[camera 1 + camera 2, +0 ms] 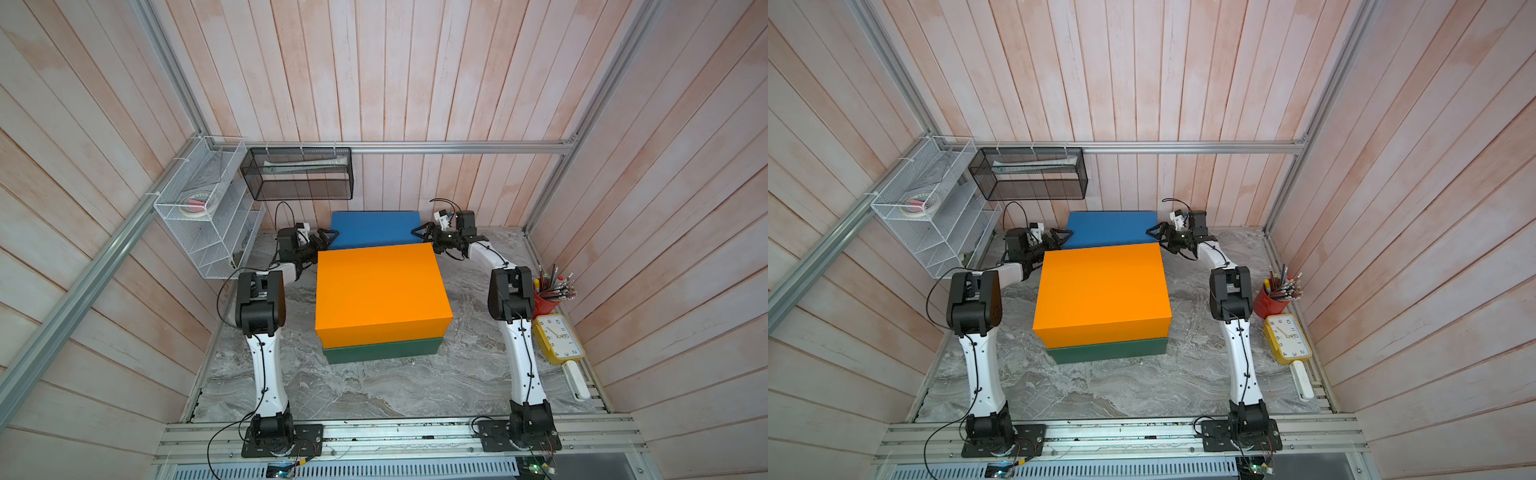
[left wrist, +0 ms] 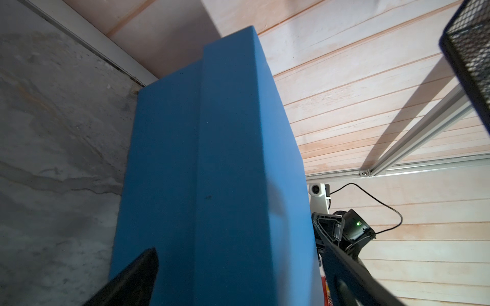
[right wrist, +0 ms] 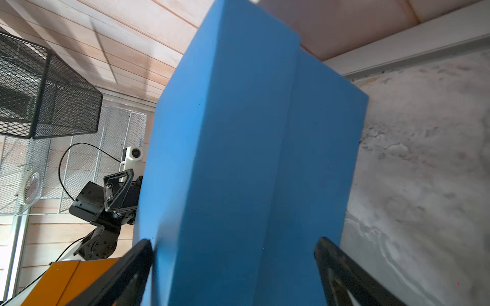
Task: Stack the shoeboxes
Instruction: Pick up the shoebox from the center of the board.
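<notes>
Beside the blue shoebox [image 1: 374, 228], left tool [image 1: 330, 239] and right tool [image 1: 417, 233] stand wide open.

Top pair overhead; wrist cams near blue box [image 2: 212, 159].

Loc: robotics lab test cell, mocked up as a home closet/desk nook. Evid., standing at the front: 2 white-and-black arms [image 1: 266, 365] bolted w/ base plates [image 1: 282, 440] to alu rail [image 1: 395, 434], cables exposed. Alu frame [image 1: 457, 147] runs over pale plank walls [image 1: 415, 62]; marble-look tabletop [image 1: 374, 390]. Household props: white wire rack [image 1: 208, 232] w/ tape roll [image 1: 195, 205] & black mesh basket [image 1: 299, 178], both zip-tied to frame; shoeboxes [image 1: 380, 291]; red pencil cup [image 1: 544, 305]; yellow clock [image 1: 559, 338].
</notes>
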